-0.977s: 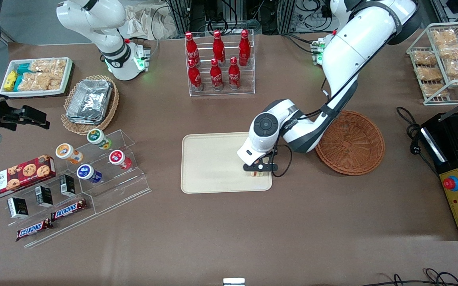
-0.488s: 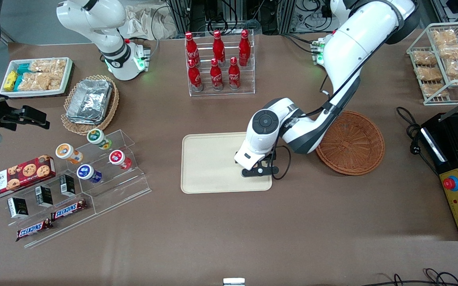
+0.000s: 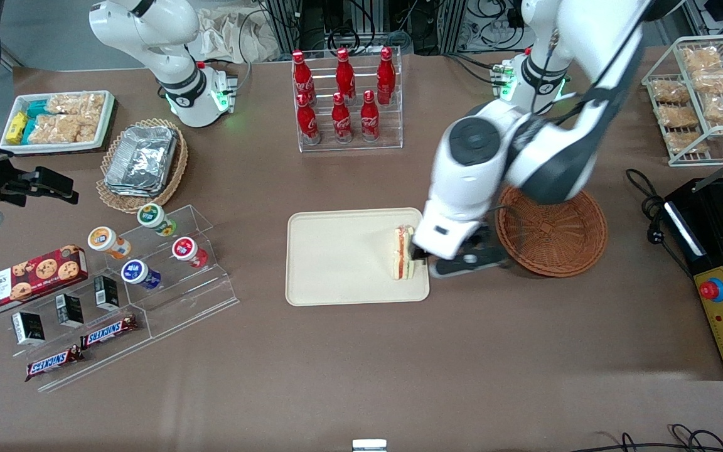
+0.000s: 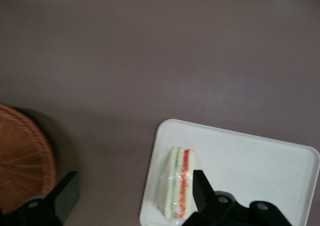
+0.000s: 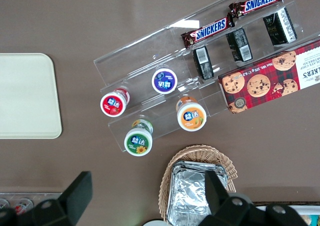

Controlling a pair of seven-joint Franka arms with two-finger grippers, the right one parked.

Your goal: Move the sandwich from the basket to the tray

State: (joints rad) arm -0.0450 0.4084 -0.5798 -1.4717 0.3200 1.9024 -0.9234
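Judging by the layout, nearly finished: delivery made, only a pull-back of the arm left.

Large cream tray (image 3: pixel 336 257) lying flat mid-table, rounded corners, low rim, bare except at the edge nearest the basket. Round reddish-brown wicker basket (image 3: pixel 556 229) just beside that edge, apart from the tray, with nothing visible inside.

Gripper (image 4: pixel 135 198) raised above the tray's basket-side edge, fingers (image 4: pixel 200 188) spread wide and grasping nothing, clear of the load.

Sandwich (image 3: pixel 404 253) resting on the tray close to that rim, standing on edge, free of the claw. Small pale-bread wedge, red and green filling stripes showing along the cut face, seemingly wrapped in clear film.
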